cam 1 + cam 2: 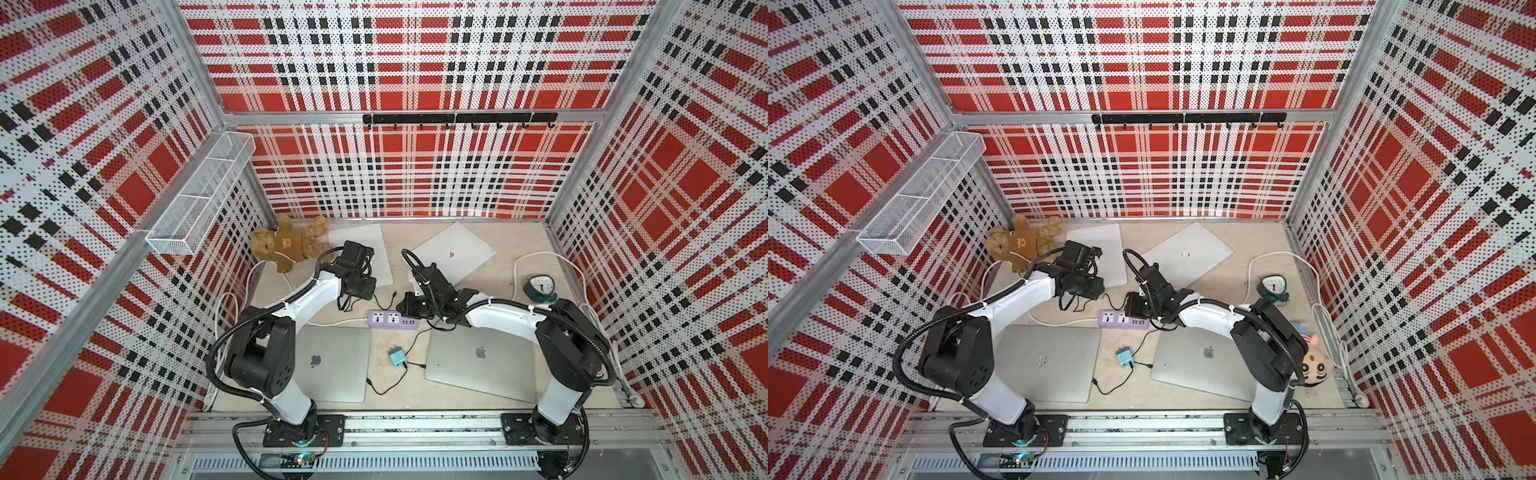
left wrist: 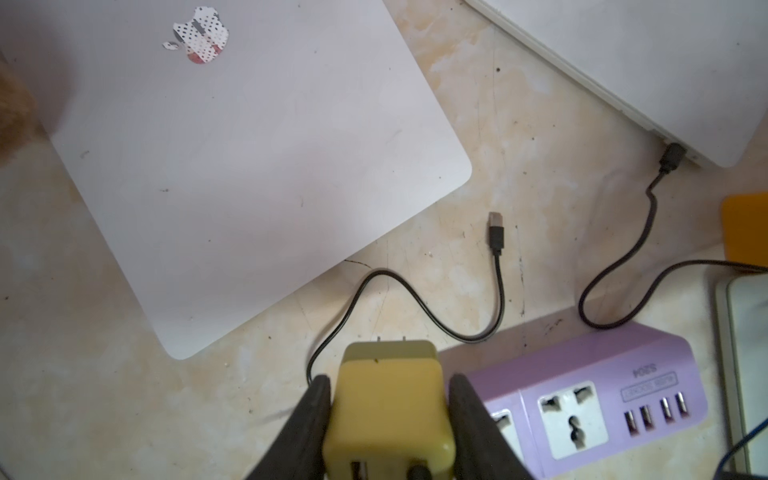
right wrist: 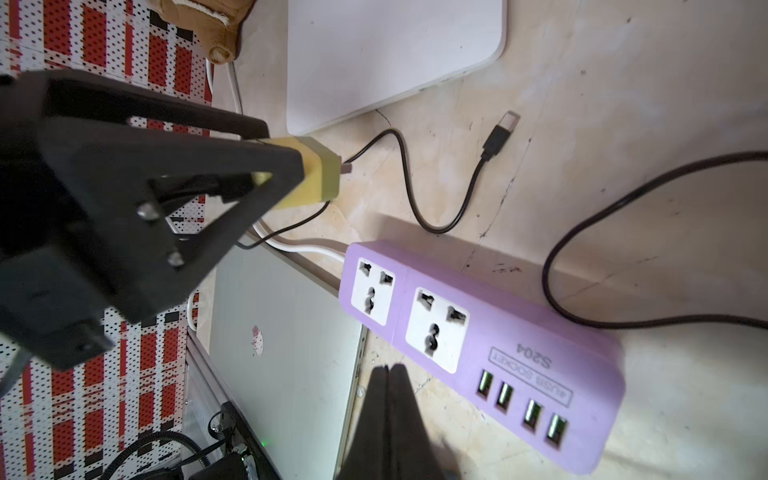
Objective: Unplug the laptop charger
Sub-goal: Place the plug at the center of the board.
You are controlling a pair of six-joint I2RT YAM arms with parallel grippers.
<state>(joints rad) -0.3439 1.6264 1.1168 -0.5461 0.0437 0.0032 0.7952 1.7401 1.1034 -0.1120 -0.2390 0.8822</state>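
Note:
The laptop charger [image 2: 390, 415] is a yellow brick with two prongs showing at its far end. My left gripper [image 2: 388, 382] is shut on its sides and holds it in the air, clear of the purple power strip [image 2: 648, 365]. In the right wrist view the charger [image 3: 320, 174] hangs beyond the strip [image 3: 519, 332], whose two sockets are empty. Its thin black cable ends in a loose USB plug [image 2: 496, 230] on the table. My right gripper [image 3: 388, 368] is shut on nothing, just beside the strip. In both top views the strip [image 1: 392, 320] [image 1: 1123, 320] lies between the arms.
Several closed laptops lie around the strip, one white [image 2: 249, 166] under the left arm, another [image 2: 648, 62] with a black cable plugged in. A teal adapter [image 1: 397, 356], a teddy bear [image 1: 291, 243], a clock [image 1: 540, 286] and a doll [image 1: 1314, 365] also sit on the table.

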